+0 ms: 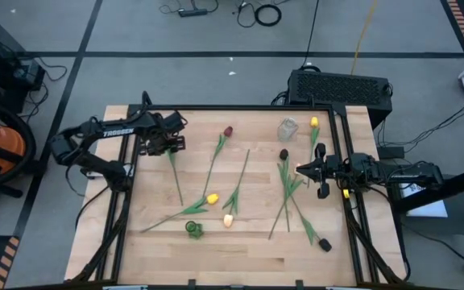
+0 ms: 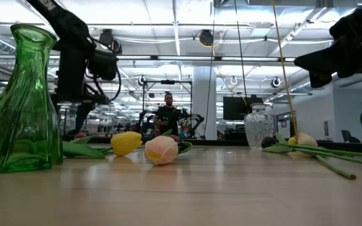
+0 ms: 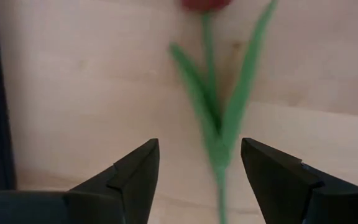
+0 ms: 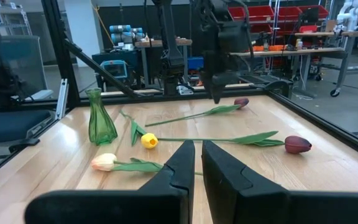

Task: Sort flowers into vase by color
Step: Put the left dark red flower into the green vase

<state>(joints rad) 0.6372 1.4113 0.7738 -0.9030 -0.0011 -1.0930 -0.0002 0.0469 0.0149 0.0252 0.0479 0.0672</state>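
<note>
My left gripper (image 1: pixel 161 147) points down at the table's far left, open. Below it lies a red-headed flower (image 3: pixel 211 118) with its stem (image 1: pixel 174 173) running toward the near edge. The stem shows between the two fingers (image 3: pixel 135 171), untouched, and the gripper covers the head in the high view. More flowers lie flat on the wood: a dark red one (image 1: pixel 228 130), a yellow one (image 1: pixel 212 198), a cream-peach one (image 1: pixel 228 219) and a near-black one (image 1: pixel 283 154). A green vase (image 1: pixel 194 229) stands near the front and a clear vase (image 1: pixel 287 128) at the back. My right gripper (image 1: pixel 299 169) waits shut and level at the right edge.
A yellow flower (image 1: pixel 314 122) and a dark-headed one (image 1: pixel 325 244) lie near the right side, the dark one's stem crossing others. A black frame rail (image 1: pixel 127 161) borders the table beside my left gripper. Bare wood stretches along the near edge.
</note>
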